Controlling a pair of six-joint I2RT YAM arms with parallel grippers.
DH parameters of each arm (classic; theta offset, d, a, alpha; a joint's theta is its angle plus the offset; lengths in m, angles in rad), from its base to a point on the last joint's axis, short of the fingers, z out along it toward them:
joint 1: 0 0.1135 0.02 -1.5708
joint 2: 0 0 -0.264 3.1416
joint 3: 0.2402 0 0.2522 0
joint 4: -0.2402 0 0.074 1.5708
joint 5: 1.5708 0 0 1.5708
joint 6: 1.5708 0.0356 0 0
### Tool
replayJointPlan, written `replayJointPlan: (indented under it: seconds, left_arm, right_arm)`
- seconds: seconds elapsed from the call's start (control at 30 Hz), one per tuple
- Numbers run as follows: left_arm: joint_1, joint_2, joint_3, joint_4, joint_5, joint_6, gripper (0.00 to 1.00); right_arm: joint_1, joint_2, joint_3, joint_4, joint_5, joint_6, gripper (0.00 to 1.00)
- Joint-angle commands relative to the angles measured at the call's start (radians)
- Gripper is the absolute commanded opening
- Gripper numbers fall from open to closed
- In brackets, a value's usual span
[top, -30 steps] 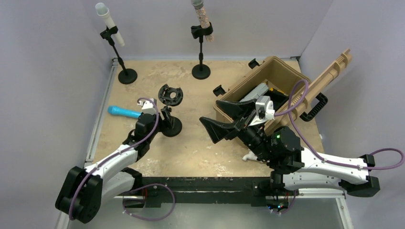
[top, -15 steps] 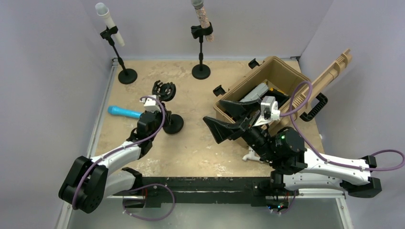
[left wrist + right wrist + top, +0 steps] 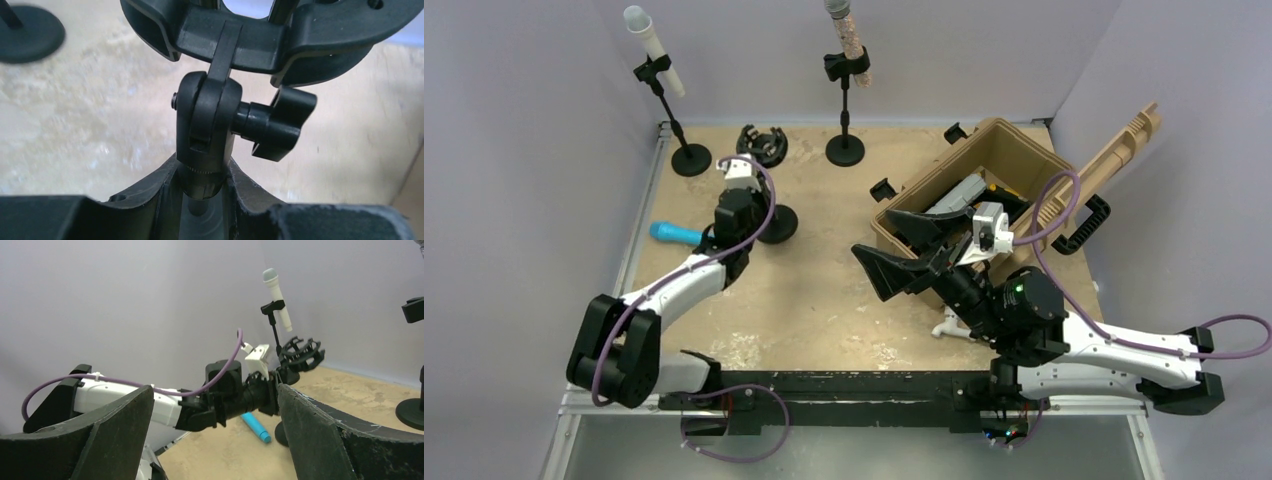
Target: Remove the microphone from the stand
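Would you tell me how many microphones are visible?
3: white microphone, back-left stand; speckled microphone, back-middle stand; blue microphone, flat on table. Case may hide more.

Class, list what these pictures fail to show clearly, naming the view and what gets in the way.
- Blue microphone: top view, one end hidden behind the left arm.
- Stand's clip: left wrist view, cut off by the top edge.
- Tan case: top view, contents mostly covered by the right arm.
- White object: top view, mostly under the right arm; unidentifiable.
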State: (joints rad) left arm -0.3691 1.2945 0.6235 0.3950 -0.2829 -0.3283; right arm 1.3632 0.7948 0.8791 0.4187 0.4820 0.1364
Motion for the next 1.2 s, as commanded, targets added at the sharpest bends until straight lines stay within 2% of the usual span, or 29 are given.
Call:
replayJointPlan:
  seconds: [0.0, 0.2, 0.3, 0.43, 0.57, 0.8, 0.87, 1.07, 1.17]
  left_arm:
    - [0.059, 0.076, 0.151, 0.139, 0.013, 0.047, 0.0]
    - [0.112, 0.33, 0.333, 0.262, 0.043, 0.128, 0.0]
    - [0.126, 0.475, 0.473, 0.335, 0.061, 0.199, 0.0]
    - [0.164, 0.631, 0.65, 0.31, 0.102, 0.164, 0.01]
    - [0.165, 0.747, 0.774, 0.311, 0.113, 0.226, 0.03]
    - [0.174, 0.86, 0.925, 0.201, 0.102, 0.232, 0.08]
    - [0.177, 0.874, 0.917, 0.254, 0.1, 0.232, 0.14]
    - [0.183, 0.868, 0.928, 0.211, 0.107, 0.208, 0.3]
    - [0.183, 0.858, 0.908, 0.217, 0.106, 0.197, 0.44]
  right_arm:
    - [0.003, -0.033, -0.008, 0.019, 0.032, -0.016, 0.92]
    - [0.005, -0.069, -0.006, 0.004, 0.049, -0.026, 0.93]
    - [0.004, -0.076, -0.002, -0.005, 0.056, -0.031, 0.92]
    - [0.003, -0.079, 0.005, -0.018, 0.066, -0.028, 0.93]
    - [0.004, -0.083, 0.001, -0.019, 0.074, -0.016, 0.92]
    - [0.004, -0.074, -0.002, -0.021, 0.085, -0.011, 0.93]
    - [0.003, -0.071, -0.002, -0.019, 0.087, -0.011, 0.93]
    - [0.004, -0.07, 0.0, -0.017, 0.086, -0.01, 0.92]
    - [0.004, -0.072, -0.002, -0.017, 0.085, -0.008, 0.92]
